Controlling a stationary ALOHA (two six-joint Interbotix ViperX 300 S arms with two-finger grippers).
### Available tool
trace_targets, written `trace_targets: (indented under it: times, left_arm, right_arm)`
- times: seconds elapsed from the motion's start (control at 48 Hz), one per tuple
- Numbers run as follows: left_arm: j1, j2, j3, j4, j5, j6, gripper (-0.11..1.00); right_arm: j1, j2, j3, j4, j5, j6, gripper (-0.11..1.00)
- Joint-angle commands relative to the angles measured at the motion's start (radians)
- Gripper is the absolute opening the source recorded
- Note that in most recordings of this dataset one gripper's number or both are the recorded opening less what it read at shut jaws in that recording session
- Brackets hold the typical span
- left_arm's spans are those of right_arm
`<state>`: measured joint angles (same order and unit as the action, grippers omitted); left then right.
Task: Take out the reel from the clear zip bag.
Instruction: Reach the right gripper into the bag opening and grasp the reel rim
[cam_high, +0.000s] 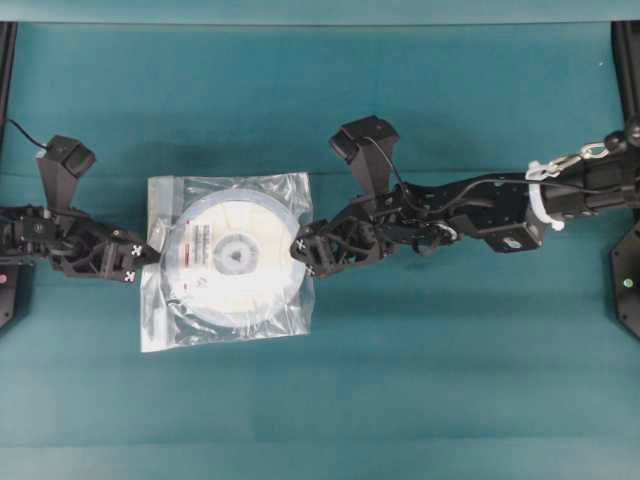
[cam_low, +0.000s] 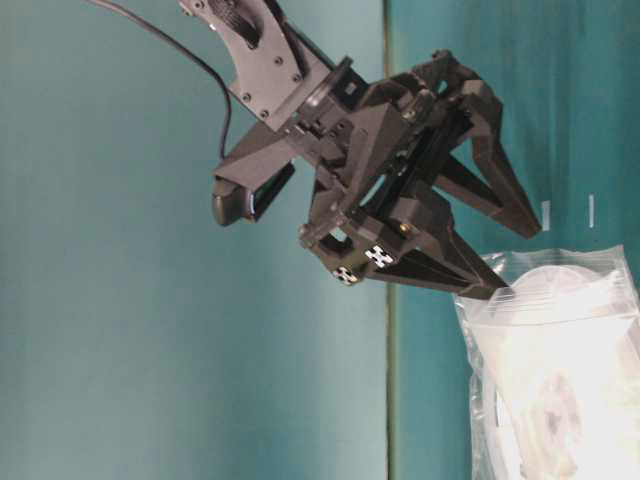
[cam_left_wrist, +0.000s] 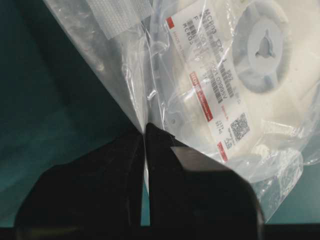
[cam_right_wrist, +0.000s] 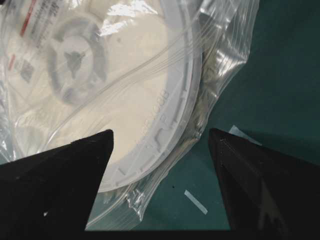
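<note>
The clear zip bag (cam_high: 226, 262) lies flat on the teal table with the reel (cam_high: 238, 258) inside it. The reel's label with red marks faces up (cam_left_wrist: 210, 85). My left gripper (cam_high: 150, 252) is shut on the bag's left edge; the film runs between the closed fingertips (cam_left_wrist: 145, 131). My right gripper (cam_high: 300, 250) is open at the bag's right edge. Its fingers straddle the bag's rim and the reel's edge (cam_right_wrist: 160, 135) without touching them. The table-level view shows a gripper (cam_low: 518, 262) with spread fingers at the bag's edge (cam_low: 560, 300); I cannot tell which arm it is.
The teal cloth table (cam_high: 450, 380) stretches around the bag. A small strip of tape (cam_right_wrist: 196, 201) lies on the cloth between the right gripper's fingers. The arm bases stand at the far left and far right edges.
</note>
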<state>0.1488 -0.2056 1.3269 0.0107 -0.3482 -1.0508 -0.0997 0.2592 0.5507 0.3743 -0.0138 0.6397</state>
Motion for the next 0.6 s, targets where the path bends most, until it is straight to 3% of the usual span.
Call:
trace_targets:
  times: [0.0,0.584]
  left_arm:
    - [0.002,-0.002,-0.003,0.003,-0.003,0.002,0.01]
    - [0.002,0.0,-0.006,0.002,-0.003,0.002,0.01]
  right_arm:
    - [0.011,0.006,-0.018,0.003,-0.003,0.023,0.89]
    - [0.018,0.057,-0.069,0.002,-0.003,0.029,0.89]
